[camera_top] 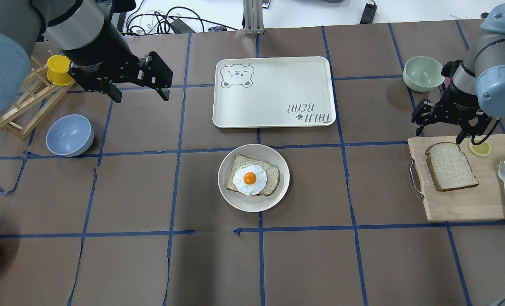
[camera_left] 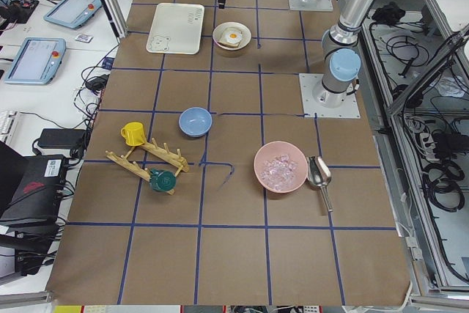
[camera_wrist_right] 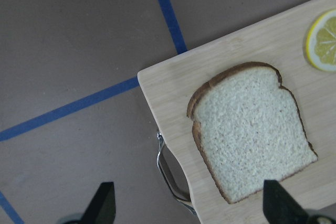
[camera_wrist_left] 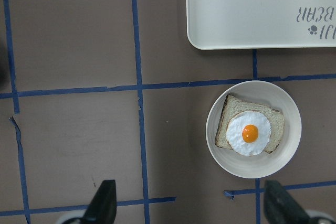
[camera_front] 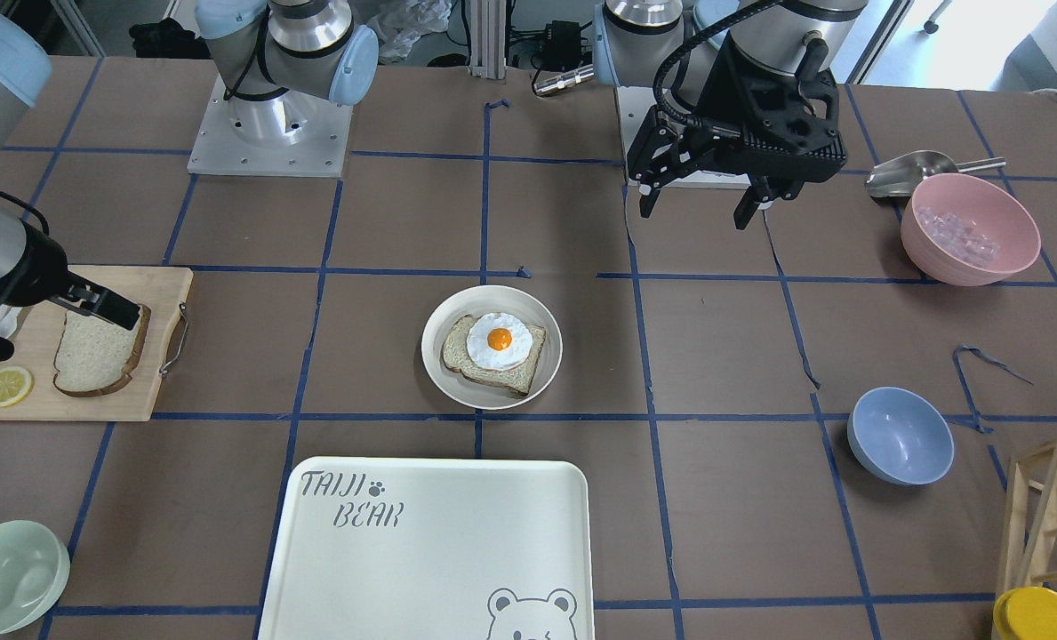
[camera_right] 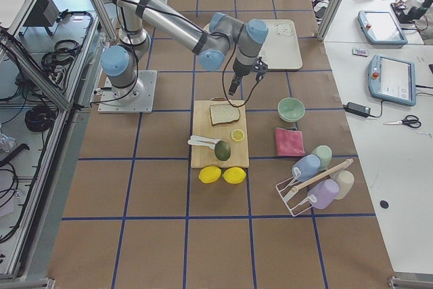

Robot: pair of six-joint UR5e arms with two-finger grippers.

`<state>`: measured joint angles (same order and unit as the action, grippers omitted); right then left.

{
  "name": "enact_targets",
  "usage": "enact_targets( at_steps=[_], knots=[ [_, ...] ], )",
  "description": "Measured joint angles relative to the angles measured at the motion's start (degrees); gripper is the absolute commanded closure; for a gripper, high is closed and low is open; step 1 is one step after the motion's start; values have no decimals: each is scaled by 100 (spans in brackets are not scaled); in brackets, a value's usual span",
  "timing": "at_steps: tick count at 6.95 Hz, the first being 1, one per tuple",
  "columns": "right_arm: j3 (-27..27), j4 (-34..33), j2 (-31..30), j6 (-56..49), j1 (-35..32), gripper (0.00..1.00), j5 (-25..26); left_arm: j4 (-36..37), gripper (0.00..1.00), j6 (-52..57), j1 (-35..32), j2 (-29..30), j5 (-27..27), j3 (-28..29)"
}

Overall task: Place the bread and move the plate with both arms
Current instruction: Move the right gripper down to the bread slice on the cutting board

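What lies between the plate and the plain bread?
Only bare table with a blue tape line, then the handle of the board before the bread, as the overhead view shows.

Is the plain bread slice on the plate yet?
No, the plain bread slice lies on the wooden cutting board, not on the plate.

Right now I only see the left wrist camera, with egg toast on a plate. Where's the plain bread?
Observer: The bread lies flat on a wooden cutting board, off to the robot's right and well away from the plate.
Operator: Is the other claw holding it?
Observer: No. The right claw hangs open over the board's far edge by the bread and grips nothing.
Operator: Is anything else next to the bread?
Observer: A lemon slice sits on the board beside it, not touching.
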<state>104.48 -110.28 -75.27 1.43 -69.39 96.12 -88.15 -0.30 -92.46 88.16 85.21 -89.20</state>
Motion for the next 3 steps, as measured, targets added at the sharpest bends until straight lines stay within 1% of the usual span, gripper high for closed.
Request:
enact_targets(
  at_steps=[1, 3],
  knots=[
    [31, -206, 215, 81, 2, 53, 79, -2, 0, -3, -1, 0, 5, 0],
    [36, -442, 445, 188, 4, 51, 207, -6, 0, -13, -4, 0, -4, -1]
  ],
)
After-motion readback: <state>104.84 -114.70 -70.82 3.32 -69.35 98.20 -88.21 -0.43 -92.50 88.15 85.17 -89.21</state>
